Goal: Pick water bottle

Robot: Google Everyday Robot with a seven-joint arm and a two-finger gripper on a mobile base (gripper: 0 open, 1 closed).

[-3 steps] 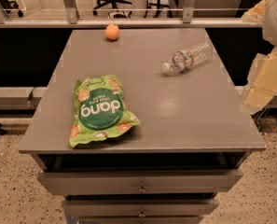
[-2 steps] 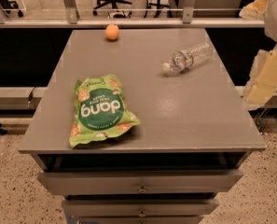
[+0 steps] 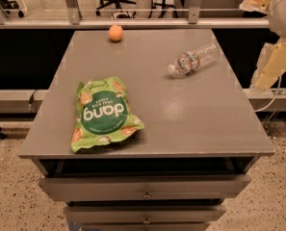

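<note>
Water bottle (image 3: 194, 60) is lying on its side at the far right of the matte grey worktop (image 3: 190, 119): clear ribbed plastic, white cap pointing left, reddish-orange band. Glossy green snack bag (image 3: 103, 113) is lying flat front-left, well apart. Small orange ball (image 3: 115, 32) is sitting at the far edge. My cream right gripper (image 3: 272, 66) is hanging off the worktop's right side; grip state: can't tell.

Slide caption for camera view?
Water bottle lying far right on grey table, green snack bag front-left, orange ball at back; gripper beyond the right edge.
</note>
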